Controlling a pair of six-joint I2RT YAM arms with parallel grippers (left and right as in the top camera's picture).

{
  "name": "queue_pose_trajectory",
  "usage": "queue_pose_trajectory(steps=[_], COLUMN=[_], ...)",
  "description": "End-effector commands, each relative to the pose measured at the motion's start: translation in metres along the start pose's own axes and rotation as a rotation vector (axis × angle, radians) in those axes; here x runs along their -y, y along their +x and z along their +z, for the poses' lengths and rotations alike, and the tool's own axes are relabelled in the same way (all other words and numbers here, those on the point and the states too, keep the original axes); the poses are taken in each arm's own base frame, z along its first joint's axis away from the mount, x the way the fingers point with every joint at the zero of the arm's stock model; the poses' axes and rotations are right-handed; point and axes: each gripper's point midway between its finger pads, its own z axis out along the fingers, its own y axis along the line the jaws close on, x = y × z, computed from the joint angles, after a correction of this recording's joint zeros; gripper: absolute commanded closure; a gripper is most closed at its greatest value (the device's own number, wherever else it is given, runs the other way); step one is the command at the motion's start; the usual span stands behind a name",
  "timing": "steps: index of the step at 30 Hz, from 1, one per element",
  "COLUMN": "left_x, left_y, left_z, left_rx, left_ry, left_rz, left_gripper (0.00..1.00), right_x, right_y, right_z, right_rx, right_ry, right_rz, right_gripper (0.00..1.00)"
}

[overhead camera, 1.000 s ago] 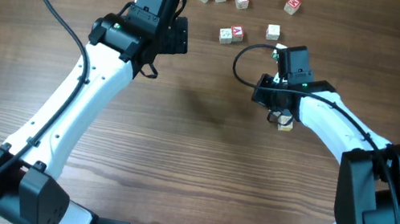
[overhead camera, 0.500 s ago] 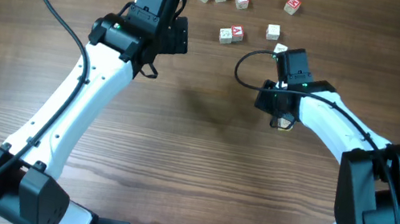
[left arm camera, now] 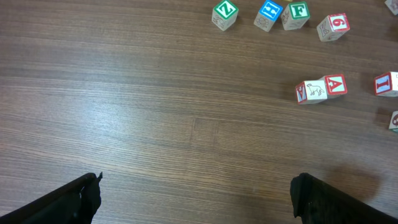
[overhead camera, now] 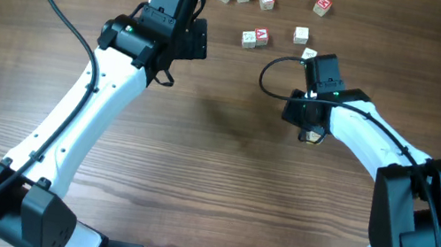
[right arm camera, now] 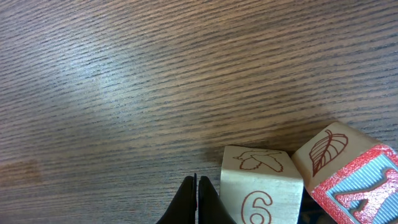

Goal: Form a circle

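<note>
Two cubes (right arm camera: 258,180) lie beside the closed right gripper (right arm camera: 196,198), shifted slightly rightward; left gripper (left arm camera: 196,194) stays open.

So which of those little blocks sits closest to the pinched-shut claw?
The pale block showing a red bird and a 6, right beside the right gripper and its closed tips; the leaf-marked block lies just beyond it.

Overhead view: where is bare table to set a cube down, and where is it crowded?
Free: the broad wood between the two arms, and the strip left of the left arm. Crowded: the scattered letter cubes along the far edge, and the small cluster beside the shut right gripper.
</note>
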Motion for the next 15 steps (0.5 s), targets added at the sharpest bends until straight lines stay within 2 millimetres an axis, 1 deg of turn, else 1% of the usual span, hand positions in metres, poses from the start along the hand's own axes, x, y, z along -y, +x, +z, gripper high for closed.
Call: queue_pose_trajectory(steps=[1, 4, 7, 8, 13, 15], left_x=[-0.002, -0.002, -0.002, -0.002, -0.002, -0.002], left_y=[0.0, 0.0, 0.0, 0.0, 0.0, 0.0], left_z=[0.002, 0.002, 0.002, 0.002, 0.002, 0.002], left_rx=[-0.001, -0.001, -0.001, -0.001, -0.001, -0.001], left_ry=[-0.005, -0.005, -0.005, -0.005, -0.005, -0.005], left_rz=[-0.012, -0.012, -0.012, -0.012, -0.012, -0.012], left_gripper=[0.0, 0.0, 0.0, 0.0, 0.0, 0.0], right_x=[-0.002, -0.008, -0.026, -0.029, -0.025, -0.017], right_y=[-0.008, -0.011, -0.014, -0.016, -0.04, -0.043], right_z=[0.002, 0.001, 0.0, -0.001, -0.01, -0.01], right_rx=[0.02, 0.031, 0.031, 0.038, 0.118, 0.135], right_ry=[0.006, -0.02, -0.116, -0.123, -0.064, -0.019], right_rz=[-0.009, -0.011, -0.048, -0.049, -0.038, -0.034], right_gripper=[0.96, 0.96, 0.95, 0.95, 0.96, 0.95])
